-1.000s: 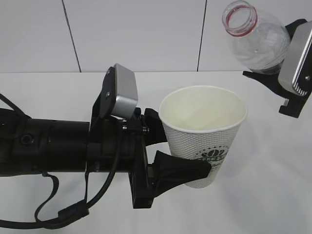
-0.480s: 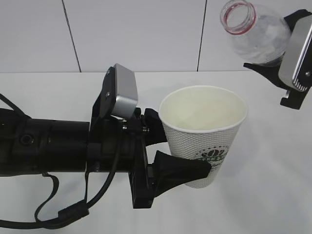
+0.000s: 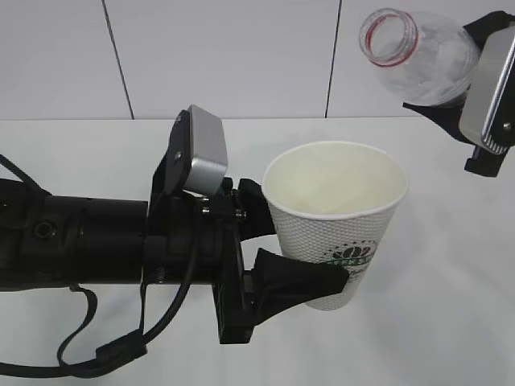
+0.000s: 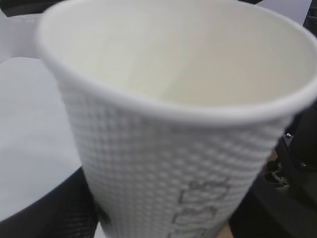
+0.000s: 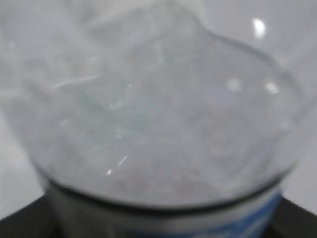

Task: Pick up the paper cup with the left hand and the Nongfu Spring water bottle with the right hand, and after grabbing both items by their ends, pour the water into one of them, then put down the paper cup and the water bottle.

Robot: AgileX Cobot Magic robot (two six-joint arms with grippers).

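I see left hand fingers spread wide, clamping paper cup upright; right hand fingers grip tilted Nongfu Spring water bottle above worktop.

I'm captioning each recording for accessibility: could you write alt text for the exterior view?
A black left arm's tool grips a white dimpled paper cup, upright with its cream inside visible, above a white table. At upper right, the right tool holds a clear capless plastic bottle tilted, mouth pointing left.
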